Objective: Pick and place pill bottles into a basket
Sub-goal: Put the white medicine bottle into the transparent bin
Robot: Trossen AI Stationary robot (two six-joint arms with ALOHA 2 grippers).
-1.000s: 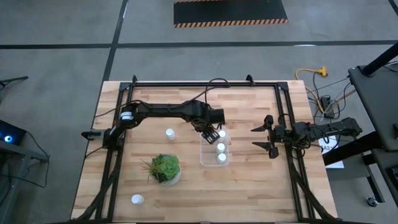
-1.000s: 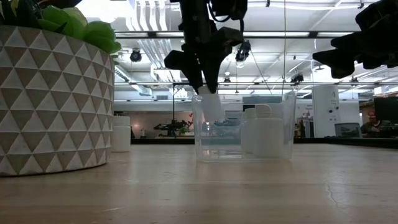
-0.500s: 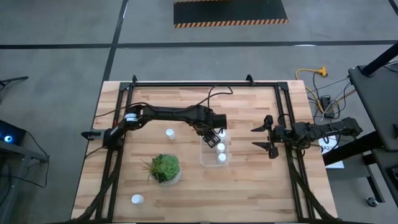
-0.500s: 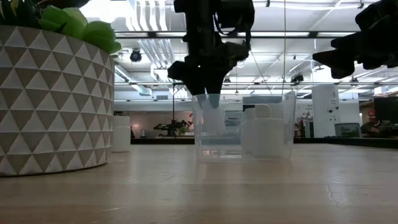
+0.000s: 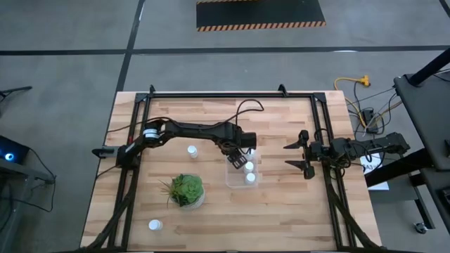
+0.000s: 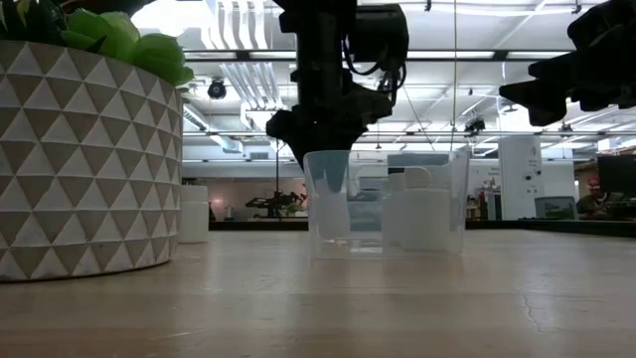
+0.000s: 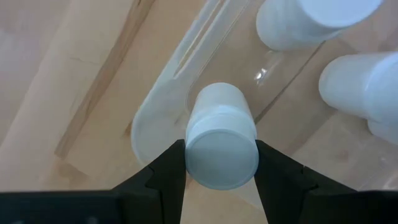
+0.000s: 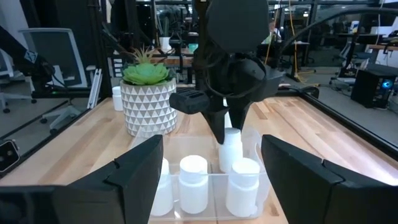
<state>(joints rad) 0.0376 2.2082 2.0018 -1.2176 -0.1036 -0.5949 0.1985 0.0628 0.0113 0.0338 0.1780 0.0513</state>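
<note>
My left gripper [image 5: 238, 156] reaches down into the clear basket [image 5: 234, 180] and is shut on a white pill bottle [image 7: 221, 152], which shows inside the basket in the low view [image 6: 330, 199]. Other white bottles [image 5: 249, 166] [image 5: 249, 178] stand upright on the basket's floor. One loose bottle [image 5: 192, 150] stands on the table left of the basket, and another [image 5: 155, 225] stands near the front left corner. My right gripper [image 5: 302, 158] is open and empty above the table, right of the basket. My left gripper pinches the bottle's capped top end [image 7: 217, 163] between its two fingers [image 8: 219, 127], one on each side. The fingers come from above, pointing down. The bottle hangs nearly upright inside the basket's end wall [image 7: 155, 115]; whether its bottom touches the floor I cannot tell.
A green plant in a white patterned pot [image 5: 186, 190] stands front left of the basket and fills the low view's left side [image 6: 84, 159]. Dark frame rails [image 5: 130, 176] [image 5: 327, 176] run along the table's left and right sides.
My left gripper has gone down with the bottle, from above the basket's rim to inside it, and a little toward the table's near edge. The bottle, tilted before, now hangs nearly upright within the walls. The gripper stays shut on it.
</note>
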